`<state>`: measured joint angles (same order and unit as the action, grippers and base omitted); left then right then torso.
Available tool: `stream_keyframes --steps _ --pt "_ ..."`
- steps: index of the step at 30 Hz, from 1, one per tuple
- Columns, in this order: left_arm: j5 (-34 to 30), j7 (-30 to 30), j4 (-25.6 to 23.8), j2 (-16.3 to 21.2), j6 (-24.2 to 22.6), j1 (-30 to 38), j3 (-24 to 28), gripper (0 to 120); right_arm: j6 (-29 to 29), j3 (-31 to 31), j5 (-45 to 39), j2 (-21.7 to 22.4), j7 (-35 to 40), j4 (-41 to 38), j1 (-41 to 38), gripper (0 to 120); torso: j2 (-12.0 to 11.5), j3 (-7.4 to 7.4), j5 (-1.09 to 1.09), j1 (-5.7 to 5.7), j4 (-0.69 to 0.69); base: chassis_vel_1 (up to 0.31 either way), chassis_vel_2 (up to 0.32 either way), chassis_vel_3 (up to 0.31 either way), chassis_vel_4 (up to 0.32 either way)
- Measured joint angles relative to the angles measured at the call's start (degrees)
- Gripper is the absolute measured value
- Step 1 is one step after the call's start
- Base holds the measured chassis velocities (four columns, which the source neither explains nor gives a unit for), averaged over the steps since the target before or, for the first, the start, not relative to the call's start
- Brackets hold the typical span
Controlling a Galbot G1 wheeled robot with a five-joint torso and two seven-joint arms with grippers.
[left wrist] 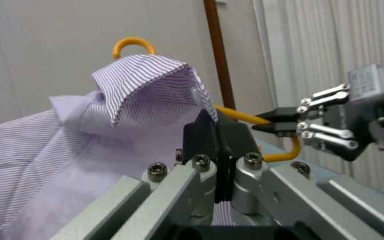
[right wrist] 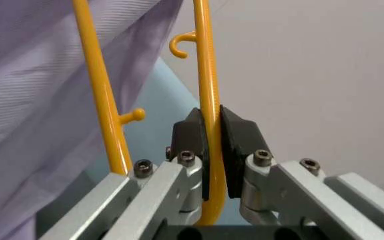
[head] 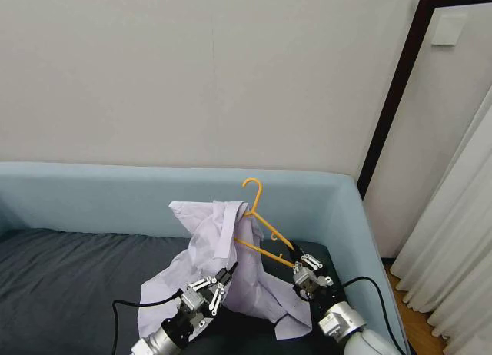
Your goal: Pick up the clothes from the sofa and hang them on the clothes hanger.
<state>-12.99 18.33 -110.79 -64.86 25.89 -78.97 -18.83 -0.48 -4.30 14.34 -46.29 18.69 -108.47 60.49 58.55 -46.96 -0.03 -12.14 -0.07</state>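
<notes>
Okay, over the light-blue sofa [head: 92, 194], just right of its middle, a lilac pinstriped shirt [head: 207, 247] drapes on a yellow wire hanger [head: 265, 232] held upright. Jaws of the right gripper [head: 307, 274] clamp the hanger's bare arm. Jaws of the left gripper [head: 211, 286] are closed against the shirt; pinched cloth unclear.

Shirt [head: 204, 251]: one, pale purple striped | hanger [head: 269, 229]: one, orange | sofa [head: 77, 194]: one, light blue | grippers: two, left gripper [head: 227, 275] and right gripper [head: 298, 263]

Bare seat cushion [head: 61, 278] left of shirt [head: 204, 247]
</notes>
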Motion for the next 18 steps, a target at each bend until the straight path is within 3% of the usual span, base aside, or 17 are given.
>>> stream_keyframes --steps 6,18 --pt "-0.45 -3.13 -0.42 0.82 -1.04 1.93 -1.30 0 3.03 3.69 9.29 0.79 -1.67 3.21 1.77 5 0.00 0.00 0.00 0.00 -0.01 0.000 0.000 0.000 0.000" --pt "-2.81 -4.54 -0.92 3.00 -2.86 4.24 -2.49 0 7.19 3.55 16.70 0.10 -4.70 5.73 2.54 5 0.00 0.00 0.00 0.00 0.00 0.000 0.000 0.000 0.000"
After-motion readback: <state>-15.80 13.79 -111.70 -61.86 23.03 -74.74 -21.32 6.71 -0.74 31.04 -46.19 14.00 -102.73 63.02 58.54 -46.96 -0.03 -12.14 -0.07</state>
